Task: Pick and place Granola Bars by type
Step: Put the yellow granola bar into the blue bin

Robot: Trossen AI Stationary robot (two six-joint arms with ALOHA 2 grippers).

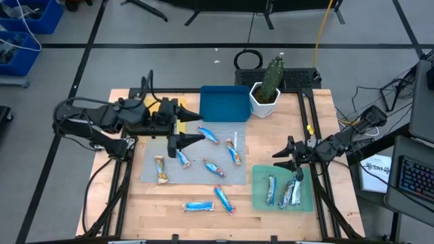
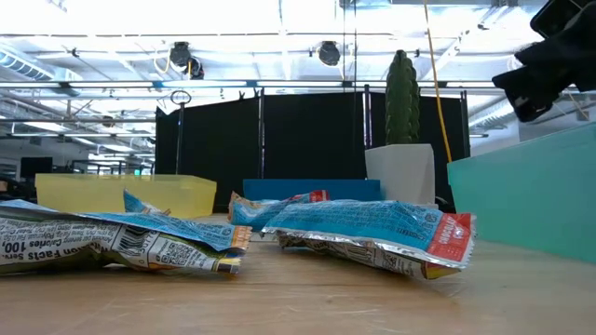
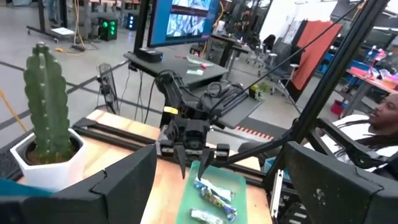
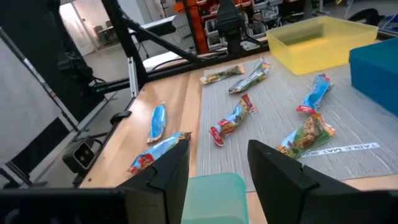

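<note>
Several shiny blue granola bars lie flat on the grey mat (image 1: 196, 177), among them one (image 1: 208, 134) and one (image 1: 214, 167); a brownish bar (image 1: 161, 169) lies at the mat's left. Two more bars (image 1: 198, 206) (image 1: 224, 198) rest on the bare wood. A few bars (image 1: 290, 193) lie in the green tray (image 1: 308, 202). My left gripper (image 1: 196, 127) (image 3: 214, 168) is open over the mat's far-left part, holding nothing. My right gripper (image 1: 278, 160) (image 4: 217, 155) is open over the green tray's far-left corner (image 4: 214, 190), also holding nothing.
A blue tray (image 1: 225, 103) stands at the far edge. The yellow tray (image 1: 163, 107) (image 4: 317, 40) sits partly under the left arm. A cactus in a white pot (image 1: 266, 91) is beside the blue tray. A person (image 3: 382, 124) sits beyond the table's right side.
</note>
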